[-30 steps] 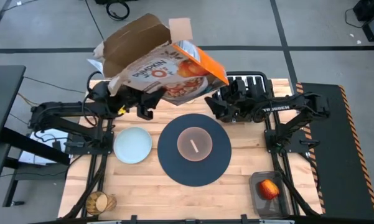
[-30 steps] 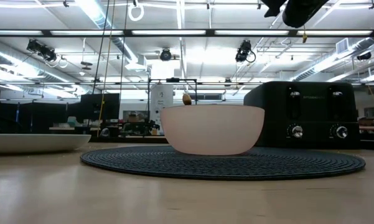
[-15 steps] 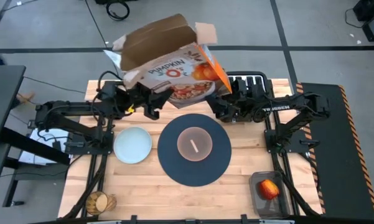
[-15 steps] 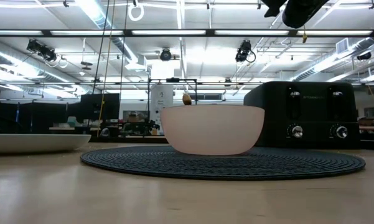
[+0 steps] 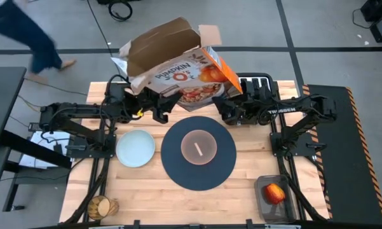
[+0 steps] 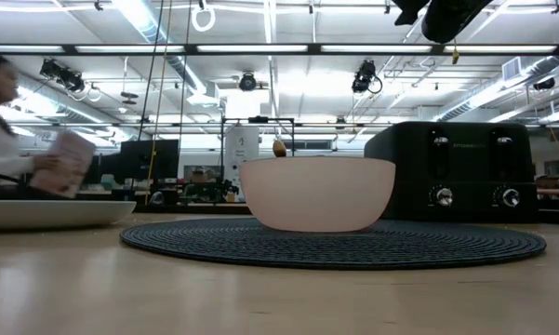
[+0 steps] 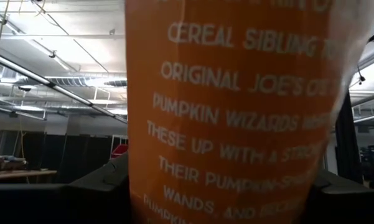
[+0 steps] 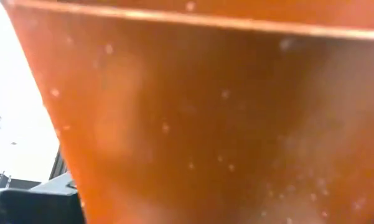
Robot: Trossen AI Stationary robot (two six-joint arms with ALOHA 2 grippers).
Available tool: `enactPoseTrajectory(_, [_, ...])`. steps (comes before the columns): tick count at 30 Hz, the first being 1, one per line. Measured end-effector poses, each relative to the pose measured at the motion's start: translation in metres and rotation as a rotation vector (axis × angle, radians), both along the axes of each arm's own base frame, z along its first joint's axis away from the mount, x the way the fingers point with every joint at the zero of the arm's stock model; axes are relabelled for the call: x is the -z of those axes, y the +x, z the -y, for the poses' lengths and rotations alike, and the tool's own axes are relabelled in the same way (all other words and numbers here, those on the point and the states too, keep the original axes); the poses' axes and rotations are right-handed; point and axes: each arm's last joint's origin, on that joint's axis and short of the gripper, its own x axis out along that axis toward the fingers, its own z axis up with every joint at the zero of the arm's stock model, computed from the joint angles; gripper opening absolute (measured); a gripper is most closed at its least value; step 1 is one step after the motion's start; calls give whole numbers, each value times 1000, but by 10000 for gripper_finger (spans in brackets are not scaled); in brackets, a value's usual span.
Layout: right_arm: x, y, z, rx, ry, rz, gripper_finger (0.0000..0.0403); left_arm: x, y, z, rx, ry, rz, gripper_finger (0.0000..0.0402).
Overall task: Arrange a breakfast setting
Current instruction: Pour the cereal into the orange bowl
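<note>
My left gripper holds the orange cereal box high over the table's far edge, its torn top flaps open and tipped toward the far left. My left gripper is at the box's lower left and my right gripper at its lower right. The pinkish bowl holds the gold spoon and stands on the navy placemat. The pale plate lies left of the mat. The amber tumbler and the red apple are near the front. No bagel or loose cereal shows. My left gripper pinches the box's narrow printed side between its two fingers, which stand at either edge of that panel near the box's lower end. The box is lifted clear of the table and tilted. My right gripper is closing on the box near its lower right corner. The orange wall fills its wrist view. The box is clear of the table.
The black toaster stands at the far right, just behind my right gripper; it also shows in the low view. The apple lies in a dark tray at the near right. A person walks beyond the table's far left.
My left gripper has gone toward the table's right edge, and the cereal box has turned more upright, its open flaps swinging right. My right gripper has stayed about where it was. A person has walked into view at the far left.
</note>
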Motion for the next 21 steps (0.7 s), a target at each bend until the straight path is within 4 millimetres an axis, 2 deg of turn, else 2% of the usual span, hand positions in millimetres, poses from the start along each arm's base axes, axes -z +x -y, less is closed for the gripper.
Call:
enactPoseTrajectory(4, [0,0,0,1,-1,2,327,1,0,0,-1,-6,-10,270])
enactPoseTrajectory(8, [0,0,0,11,-5,4,324,1,0,0,7,-32,-32,292])
enactPoseTrajectory(12, [0,0,0,5,-9,-4,322,-1,-9,0,9,-50,-109,314])
enactPoseTrajectory(21, [2,-15,0,6,-25,50,320,-8,-38,14,14,-9,-281,318])
